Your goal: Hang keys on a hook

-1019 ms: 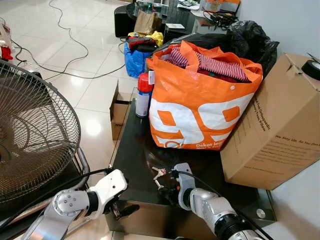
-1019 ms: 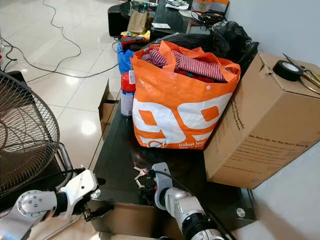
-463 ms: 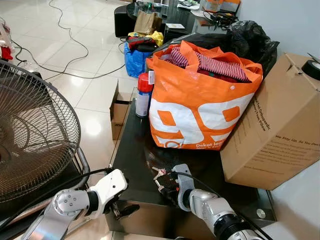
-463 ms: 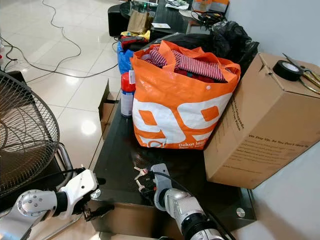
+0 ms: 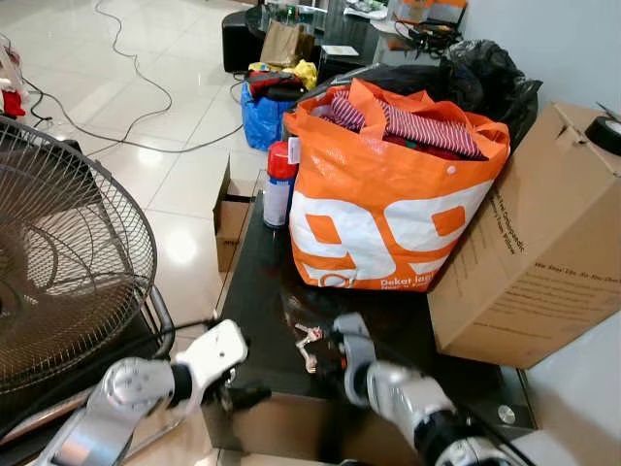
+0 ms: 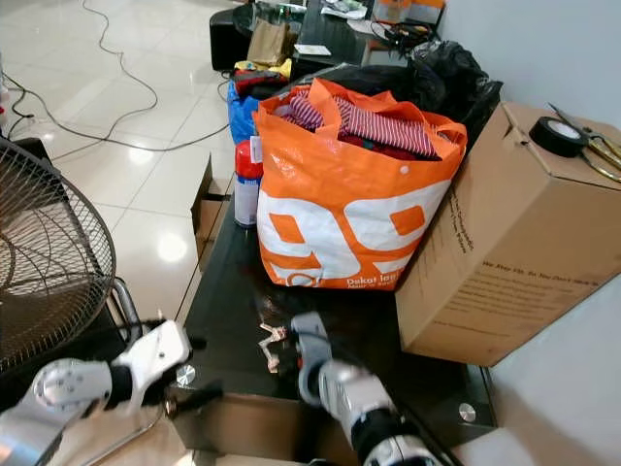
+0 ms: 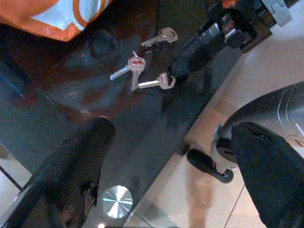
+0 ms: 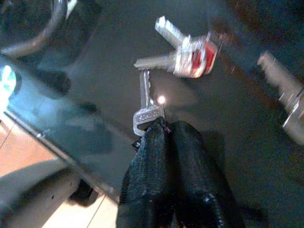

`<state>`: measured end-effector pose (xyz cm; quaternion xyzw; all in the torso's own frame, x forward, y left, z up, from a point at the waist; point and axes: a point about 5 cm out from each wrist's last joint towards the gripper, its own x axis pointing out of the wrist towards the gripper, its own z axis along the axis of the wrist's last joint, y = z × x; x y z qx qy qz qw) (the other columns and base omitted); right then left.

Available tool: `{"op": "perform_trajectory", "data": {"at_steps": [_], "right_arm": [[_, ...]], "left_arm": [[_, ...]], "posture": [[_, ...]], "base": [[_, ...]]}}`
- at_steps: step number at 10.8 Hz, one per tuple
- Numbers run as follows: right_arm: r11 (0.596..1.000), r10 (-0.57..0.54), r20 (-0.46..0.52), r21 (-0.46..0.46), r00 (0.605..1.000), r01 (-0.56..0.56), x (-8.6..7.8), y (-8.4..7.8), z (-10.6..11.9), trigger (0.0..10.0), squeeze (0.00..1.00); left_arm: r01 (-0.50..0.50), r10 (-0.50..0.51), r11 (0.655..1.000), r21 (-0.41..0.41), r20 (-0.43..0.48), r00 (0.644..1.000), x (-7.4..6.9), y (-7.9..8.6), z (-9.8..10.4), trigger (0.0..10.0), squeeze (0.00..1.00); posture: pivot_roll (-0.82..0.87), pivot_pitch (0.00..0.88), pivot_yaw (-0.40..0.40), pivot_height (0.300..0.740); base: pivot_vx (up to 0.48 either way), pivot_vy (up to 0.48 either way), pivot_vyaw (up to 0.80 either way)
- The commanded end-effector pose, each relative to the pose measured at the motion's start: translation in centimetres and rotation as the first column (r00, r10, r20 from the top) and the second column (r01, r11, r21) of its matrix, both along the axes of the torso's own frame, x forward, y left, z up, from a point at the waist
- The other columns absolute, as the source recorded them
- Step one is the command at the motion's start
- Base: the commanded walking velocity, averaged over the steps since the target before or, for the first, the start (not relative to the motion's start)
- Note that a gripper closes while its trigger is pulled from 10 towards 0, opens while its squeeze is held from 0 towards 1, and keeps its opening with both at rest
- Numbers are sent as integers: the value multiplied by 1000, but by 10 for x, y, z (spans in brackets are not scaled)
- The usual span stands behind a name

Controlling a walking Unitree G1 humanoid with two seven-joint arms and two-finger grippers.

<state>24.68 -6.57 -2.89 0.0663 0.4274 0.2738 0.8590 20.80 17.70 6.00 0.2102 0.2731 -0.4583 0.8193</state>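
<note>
As before, right end effector [image 8: 164, 130] pinching keys [image 8: 180, 59]

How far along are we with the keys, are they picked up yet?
Done: the right gripper has reached the keys on the black glass table and its fingers are shut on one key's head. In hand: gripping them; the bunch is still on the glass. Left: carry and hang them. Left gripper hovers open nearby.

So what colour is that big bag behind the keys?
Orange with white markings, the bag shows best in the left eye view.
</note>
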Motion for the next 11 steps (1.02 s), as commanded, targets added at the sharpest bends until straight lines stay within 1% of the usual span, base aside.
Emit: {"op": "perform_trajectory", "data": {"at_steps": [1, 3, 4, 5, 6, 7, 8, 9, 10, 11], "right_arm": [[1000, -21, 15, 1, 1000, 21, 5, -8, 2, 0, 0], [1000, -14, 77, 23, 997, 13, 16, -19, 15, 0, 0], [1000, -8, 104, 31, 995, 5, 19, -26, 20, 0, 0], [999, -15, 150, 48, 989, 8, 22, -38, 30, 0, 0], [998, -33, 217, 51, 976, 22, 24, -52, 45, 0, 0], [998, -45, 266, 49, 963, 33, 24, -60, 58, 0, 0], [998, -56, 353, 40, 934, 44, 22, -69, 80, 0, 0], [997, -72, 469, 18, 880, 72, 20, -77, 106, 0, 0], [988, -131, 646, 21, 752, 155, 17, -83, 145, 0, 0], [975, -187, 743, 60, 643, 215, 9, -81, 173, 0, 0]], "left_arm": [[-3, 3, 1000, -3, 8, 1000, 4, 0, 1, 10000, 12], [-19, 19, 1000, -2, 45, 999, 13, 3, 6, 10000, 16], [-34, 35, 999, -17, 70, 997, 17, 2, 9, 10000, 16], [-66, 72, 996, -58, 109, 991, 22, 1, 17, 10000, 16], [-94, 108, 991, -95, 161, 981, 28, -1, 26, 10000, 16], [-129, 153, 984, -120, 221, 963, 33, -2, 34, 10000, 16], [-218, 268, 958, -185, 317, 910, 44, -2, 49, 10000, 12], [-291, 369, 925, -244, 395, 842, 53, -1, 63, 10000, 12], [-374, 485, 873, -314, 473, 735, 64, 1, 82, 10000, 8], [-428, 570, 821, -377, 503, 650, 67, 1, 93, 10000, 4]], "posture": [[30, 0, -127, 740], [45, 0, -118, 740], [49, 0, -117, 740], [52, 0, -117, 740], [52, 0, -114, 740], [51, 0, -114, 740], [38, 0, -112, 740], [33, 0, -111, 740], [27, 0, -106, 740], [28, 0, -100, 740]], "base": [[0, 0, 0], [0, 0, 0], [0, 0, 0], [0, 0, 0], [0, 0, 0], [0, 0, 0], [0, 0, 0], [0, 0, 0], [0, 0, 0], [0, 0, 0]]}}
